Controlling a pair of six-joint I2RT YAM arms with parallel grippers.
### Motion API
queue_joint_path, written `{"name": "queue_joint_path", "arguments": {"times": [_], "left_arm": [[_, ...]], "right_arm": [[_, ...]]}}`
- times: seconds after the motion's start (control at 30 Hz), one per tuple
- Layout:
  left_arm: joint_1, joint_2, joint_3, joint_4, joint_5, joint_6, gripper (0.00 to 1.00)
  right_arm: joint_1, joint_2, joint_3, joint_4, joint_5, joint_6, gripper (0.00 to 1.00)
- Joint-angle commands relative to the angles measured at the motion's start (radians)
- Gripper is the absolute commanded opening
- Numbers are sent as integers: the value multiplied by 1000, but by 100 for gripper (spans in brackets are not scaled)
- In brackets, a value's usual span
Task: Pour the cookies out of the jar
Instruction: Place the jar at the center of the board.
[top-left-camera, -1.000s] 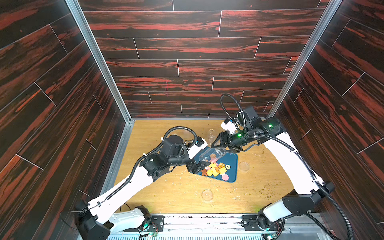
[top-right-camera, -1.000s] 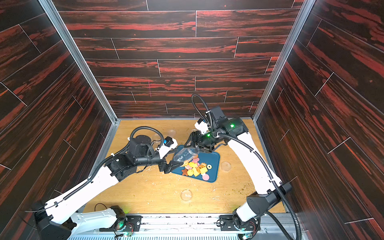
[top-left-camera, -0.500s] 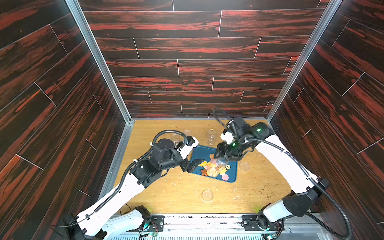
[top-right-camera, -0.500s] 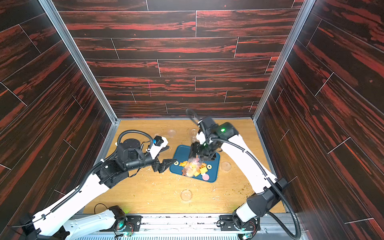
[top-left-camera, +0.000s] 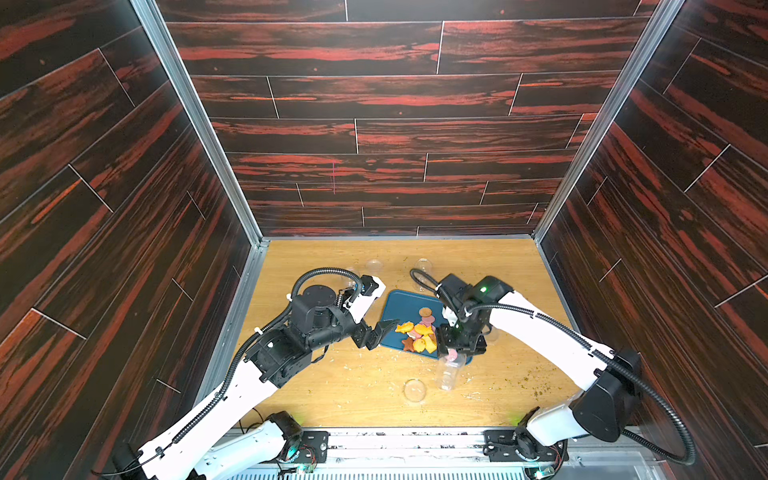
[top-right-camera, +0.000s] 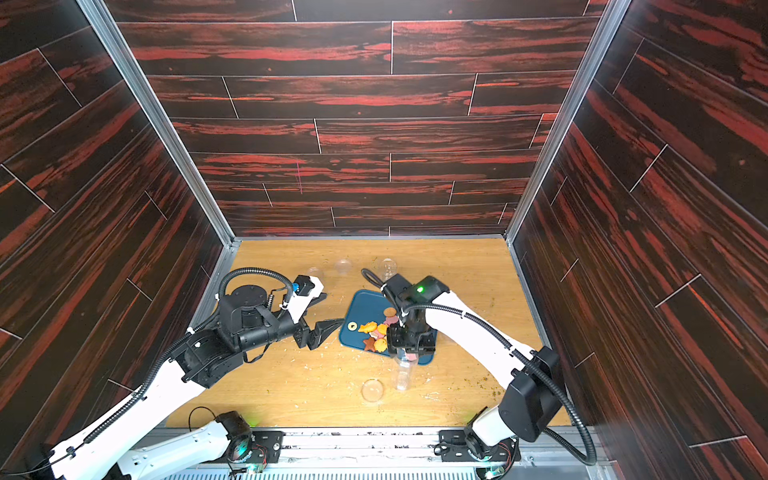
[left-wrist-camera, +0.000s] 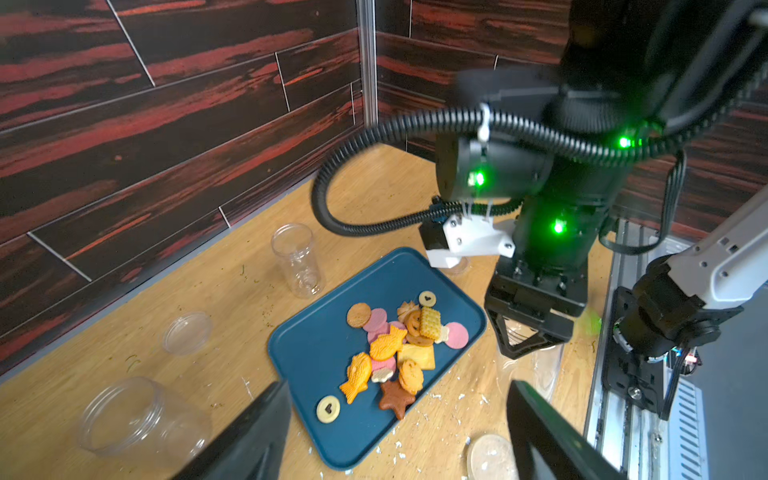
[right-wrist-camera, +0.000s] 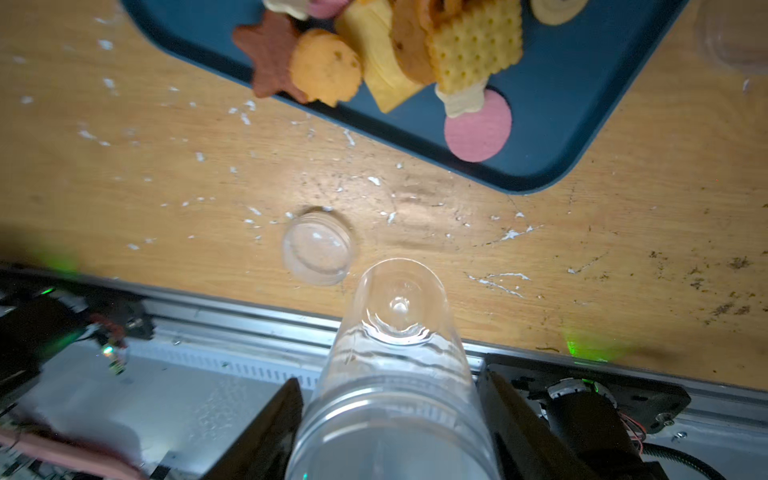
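The cookies (top-left-camera: 419, 332) (top-right-camera: 376, 332) (left-wrist-camera: 395, 345) (right-wrist-camera: 374, 54) lie in a heap on the blue tray (top-left-camera: 399, 303) (top-right-camera: 365, 303) (left-wrist-camera: 316, 353) (right-wrist-camera: 582, 104). My right gripper (top-left-camera: 459, 345) (top-right-camera: 411, 340) (right-wrist-camera: 390, 424) is shut on the clear jar (top-left-camera: 449, 372) (top-right-camera: 402, 372) (right-wrist-camera: 395, 374) near its mouth. The jar looks empty and hangs past the tray's front edge, base toward the table. My left gripper (top-left-camera: 380, 332) (top-right-camera: 322, 330) (left-wrist-camera: 399, 428) stands open and empty at the tray's left edge.
A clear lid (top-left-camera: 414, 390) (right-wrist-camera: 318, 247) lies on the wood just left of the jar's base. Other empty clear jars (top-left-camera: 423, 266) (left-wrist-camera: 297, 259) (left-wrist-camera: 137, 415) and a lid (left-wrist-camera: 187, 332) sit behind and left of the tray. Crumbs are scattered along the front.
The right arm has swung the jar from above the tray's back edge, across the tray, to its front edge. The left gripper has stayed by the tray's left edge.
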Motion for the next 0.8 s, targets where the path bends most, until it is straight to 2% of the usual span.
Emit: {"name": "queue_joint_path", "arguments": {"times": [0.0, 0.1, 0.47, 0.77], "left_arm": [[6, -14, 22, -38, -22, 9, 85], [9, -19, 25, -47, -34, 18, 85], [10, -17, 28, -75, -47, 33, 86], [14, -19, 16, -74, -49, 32, 86]], "right_arm": [[17, -53, -57, 53, 83, 53, 70], [32, -74, -106, 107, 149, 83, 70], [84, -104, -262, 272, 250, 139, 72], [87, -117, -303, 285, 239, 169, 85]]}}
